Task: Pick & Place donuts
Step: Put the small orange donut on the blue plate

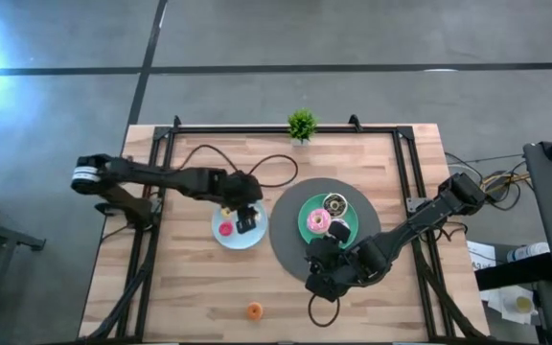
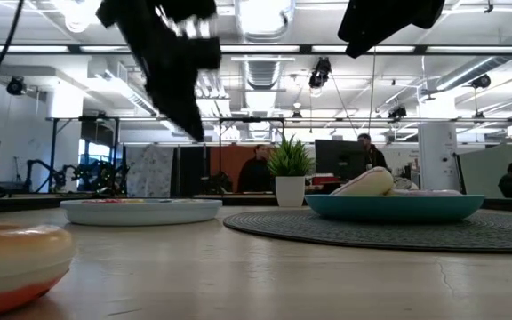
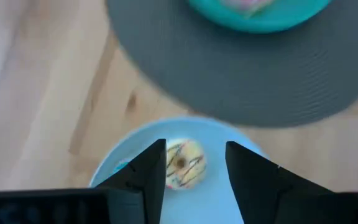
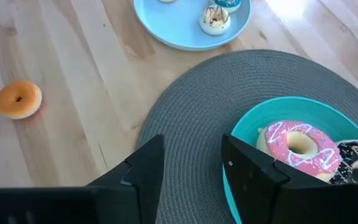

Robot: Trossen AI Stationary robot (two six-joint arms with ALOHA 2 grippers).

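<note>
High view showed a pale, planked wooden surface (image 1: 180, 287) carrying a round grey woven mat (image 1: 290, 244), a teal-green plate (image 1: 307, 209) on that mat, and a smooth light-blue plate (image 1: 247, 240) just beside the mat. On the teal-green plate lay a pink-frosted donut (image 1: 318, 222) with white drizzle, touching a dark chocolate donut (image 1: 335, 203). The light-blue plate held a cream donut (image 3: 184, 163) with dark stripes and coloured sprinkles, plus a pink donut (image 1: 225, 229). An orange donut (image 1: 254, 310), glossy and ring-shaped, sat alone on the bare wood near the front edge, well apart from both plates. The left tool (image 3: 196, 171) hung above the light-blue plate with its dark fingers parted moderately, holding nothing, the cream donut showing in the gap below them. The right tool (image 4: 192, 163) hovered over the mat's front edge, fingers likewise apart and empty. The left arm reached in from the surface's left side, nearly straight; the right arm came diagonally from the right edge, bent at its elbow. A small potted plant (image 1: 302, 125) stood at the far edge.
</note>
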